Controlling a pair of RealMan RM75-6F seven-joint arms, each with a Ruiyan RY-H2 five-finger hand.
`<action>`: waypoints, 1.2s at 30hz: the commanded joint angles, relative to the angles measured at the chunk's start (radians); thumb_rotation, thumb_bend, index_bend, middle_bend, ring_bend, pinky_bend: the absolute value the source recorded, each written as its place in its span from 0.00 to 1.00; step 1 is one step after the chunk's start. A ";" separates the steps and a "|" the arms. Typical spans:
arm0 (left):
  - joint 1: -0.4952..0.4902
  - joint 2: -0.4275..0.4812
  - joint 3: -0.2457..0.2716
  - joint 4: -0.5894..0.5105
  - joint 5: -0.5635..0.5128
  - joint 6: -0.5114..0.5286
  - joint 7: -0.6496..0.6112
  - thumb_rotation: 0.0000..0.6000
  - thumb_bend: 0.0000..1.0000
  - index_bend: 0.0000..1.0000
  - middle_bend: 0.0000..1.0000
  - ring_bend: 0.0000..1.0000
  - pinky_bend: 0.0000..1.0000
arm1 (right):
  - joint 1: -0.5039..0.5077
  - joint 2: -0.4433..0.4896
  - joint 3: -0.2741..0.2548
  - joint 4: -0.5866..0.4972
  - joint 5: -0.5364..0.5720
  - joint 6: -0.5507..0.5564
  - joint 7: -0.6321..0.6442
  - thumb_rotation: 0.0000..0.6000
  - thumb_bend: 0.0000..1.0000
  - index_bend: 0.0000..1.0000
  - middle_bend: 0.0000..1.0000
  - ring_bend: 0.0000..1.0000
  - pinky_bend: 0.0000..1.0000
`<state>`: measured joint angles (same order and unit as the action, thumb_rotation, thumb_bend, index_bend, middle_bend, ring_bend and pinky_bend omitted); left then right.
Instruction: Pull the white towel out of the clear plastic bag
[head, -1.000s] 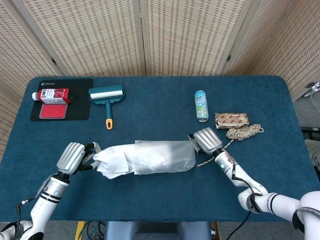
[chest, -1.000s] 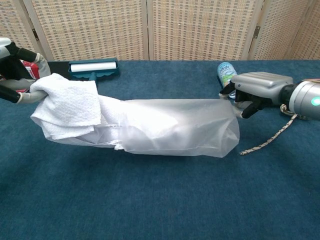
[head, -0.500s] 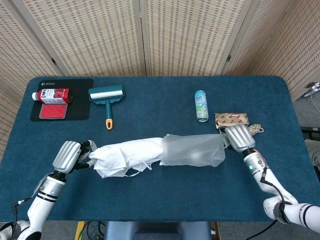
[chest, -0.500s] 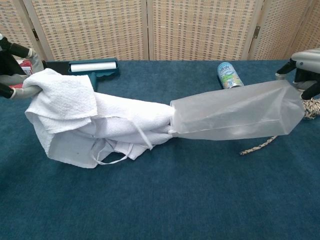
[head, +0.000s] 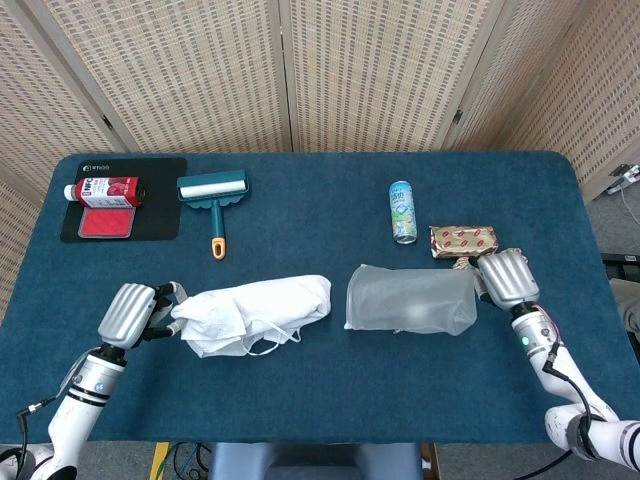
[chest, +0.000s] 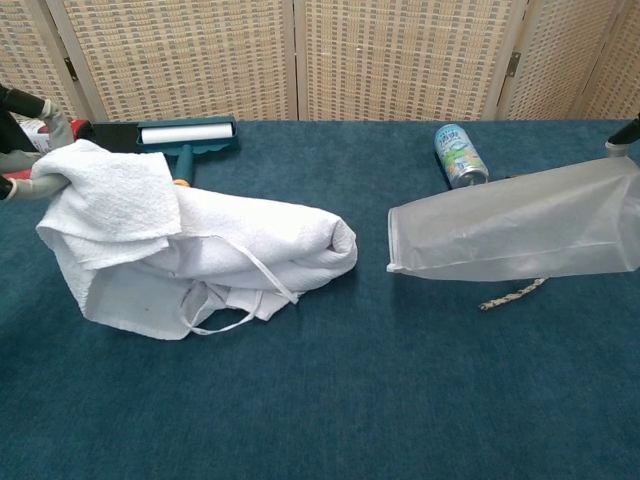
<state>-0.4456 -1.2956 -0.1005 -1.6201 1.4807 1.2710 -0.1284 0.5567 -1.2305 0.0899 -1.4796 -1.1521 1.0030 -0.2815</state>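
Observation:
The white towel (head: 252, 311) (chest: 190, 255) lies bunched on the blue table, fully clear of the bag, with a thin strap trailing at its front. My left hand (head: 130, 313) (chest: 18, 140) grips its left end. The clear plastic bag (head: 410, 300) (chest: 520, 225) lies empty to the right, its open mouth facing the towel across a gap. My right hand (head: 503, 279) holds the bag's closed right end; in the chest view only a sliver of the right hand (chest: 628, 135) shows at the frame edge.
A drink can (head: 402, 211) and a wrapped brown packet (head: 463, 239) lie behind the bag, with a rope (chest: 515, 292) partly under it. A teal lint roller (head: 213, 195) and a red bottle (head: 105, 189) on a black mat (head: 160, 222) sit at the back left.
My right hand has drawn the bag further right, off the towel, leaving a gap between them. My left hand has shifted the towel slightly left.

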 joint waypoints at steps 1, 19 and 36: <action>0.002 0.006 0.007 0.002 0.009 -0.002 0.000 1.00 0.56 0.46 1.00 0.88 0.98 | -0.006 0.001 0.002 -0.002 -0.007 0.010 0.005 1.00 0.11 0.13 0.85 0.86 0.89; 0.033 0.200 0.054 -0.140 -0.059 -0.065 0.244 1.00 0.06 0.04 0.18 0.20 0.54 | -0.127 0.102 -0.013 -0.076 -0.168 0.211 0.112 1.00 0.00 0.00 0.16 0.23 0.49; 0.123 0.234 0.057 -0.087 -0.055 0.048 0.212 1.00 0.06 0.16 0.15 0.21 0.50 | -0.326 0.224 -0.050 -0.185 -0.263 0.452 0.195 1.00 0.00 0.15 0.28 0.25 0.48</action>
<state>-0.3274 -1.0659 -0.0453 -1.7102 1.4227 1.3146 0.0853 0.2396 -1.0124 0.0445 -1.6604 -1.4111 1.4494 -0.0870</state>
